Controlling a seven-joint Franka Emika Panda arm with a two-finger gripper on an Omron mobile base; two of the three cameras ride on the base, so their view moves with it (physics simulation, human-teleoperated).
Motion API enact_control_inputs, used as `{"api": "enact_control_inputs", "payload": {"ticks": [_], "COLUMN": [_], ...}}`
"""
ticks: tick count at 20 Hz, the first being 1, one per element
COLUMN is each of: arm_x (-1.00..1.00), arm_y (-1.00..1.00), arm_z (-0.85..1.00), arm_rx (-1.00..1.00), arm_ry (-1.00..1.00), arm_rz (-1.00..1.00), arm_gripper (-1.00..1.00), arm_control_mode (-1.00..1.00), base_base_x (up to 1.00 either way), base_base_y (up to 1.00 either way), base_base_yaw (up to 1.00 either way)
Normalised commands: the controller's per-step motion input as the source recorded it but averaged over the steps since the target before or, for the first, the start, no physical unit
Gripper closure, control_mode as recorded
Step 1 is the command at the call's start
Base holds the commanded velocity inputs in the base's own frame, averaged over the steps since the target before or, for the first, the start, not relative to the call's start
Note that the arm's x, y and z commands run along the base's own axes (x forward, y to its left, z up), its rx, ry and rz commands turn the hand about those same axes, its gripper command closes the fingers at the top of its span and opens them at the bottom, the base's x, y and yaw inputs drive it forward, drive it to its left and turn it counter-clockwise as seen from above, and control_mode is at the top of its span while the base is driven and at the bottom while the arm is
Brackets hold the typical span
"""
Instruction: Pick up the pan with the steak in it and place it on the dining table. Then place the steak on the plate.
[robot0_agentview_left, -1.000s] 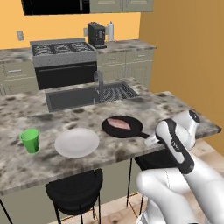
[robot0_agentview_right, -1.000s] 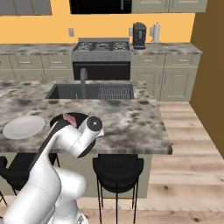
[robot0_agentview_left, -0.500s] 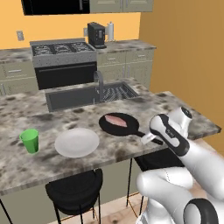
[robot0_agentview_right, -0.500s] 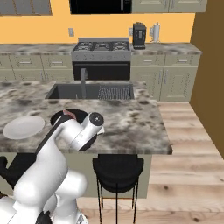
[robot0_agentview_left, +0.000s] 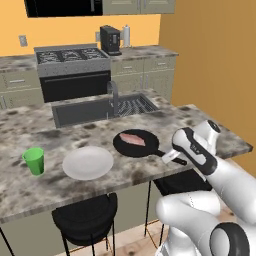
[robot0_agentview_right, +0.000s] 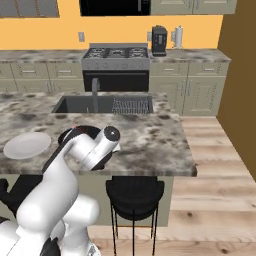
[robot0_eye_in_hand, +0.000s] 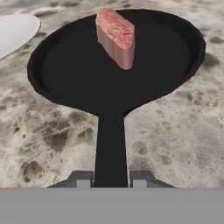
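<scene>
The black pan (robot0_agentview_left: 125, 147) rests on the dining table (robot0_agentview_left: 50, 135), its granite top mottled grey-brown. The pinkish steak (robot0_agentview_left: 134, 138) lies inside it. My gripper (robot0_agentview_left: 172, 157) is shut on the end of the pan's long handle (robot0_eye_in_hand: 110, 144), with one fingertip (robot0_eye_in_hand: 83, 178) pressed against each side. In the hand view the pan (robot0_eye_in_hand: 78, 74) spreads ahead of the gripper (robot0_eye_in_hand: 110, 179), and the steak (robot0_eye_in_hand: 116, 37) sits toward its far side. The white plate (robot0_agentview_left: 87, 162) lies just left of the pan; its edge (robot0_eye_in_hand: 15, 30) shows at the upper left. My arm partly hides the pan (robot0_agentview_right: 75, 132).
A green cup (robot0_agentview_left: 34, 160) stands left of the plate. The inset sink (robot0_agentview_left: 100, 110) with its faucet lies behind the pan. Black bar stools (robot0_agentview_left: 85, 220) stand under the table's near edge. Stove (robot0_agentview_left: 72, 57) and coffee machine (robot0_agentview_left: 110, 40) line the back wall.
The pan has shifted slightly toward the plate with my gripper on its handle, and my arm's upper links have swung a little. Plate and cup have not moved.
</scene>
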Motion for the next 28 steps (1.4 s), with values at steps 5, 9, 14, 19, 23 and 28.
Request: {"api": "enact_control_inputs", "payload": {"ticks": [5, 9, 14, 19, 23, 28], "arm_x": [-0.11, 0.00, 0.00, -0.13, -0.48, -0.67], "arm_y": [0.00, 0.00, 0.00, 0.00, 0.00, 0.00], "arm_z": [0.05, 0.29, 0.52, 0.50, 0.38, 0.28], "arm_rx": [0.00, 0.00, 0.00, 0.00, 0.00, 0.00], "arm_ry": [0.00, 0.00, 0.00, 0.02, 0.02, 0.00], "arm_rz": [0.00, -0.02, -0.04, -0.07, -0.06, -0.01], "arm_gripper": [-1.00, -1.00, -1.00, -1.00, -1.00, -1.00], "arm_control_mode": [-1.00, -1.00, -1.00, -1.00, -1.00, -1.00], "base_base_x": [0.00, 0.00, 0.00, 0.00, 0.00, 0.00], "base_base_y": [0.00, 0.00, 0.00, 0.00, 0.00, 0.00], "base_base_yaw": [0.00, 0.00, 0.00, 0.00, 0.00, 0.00]}}
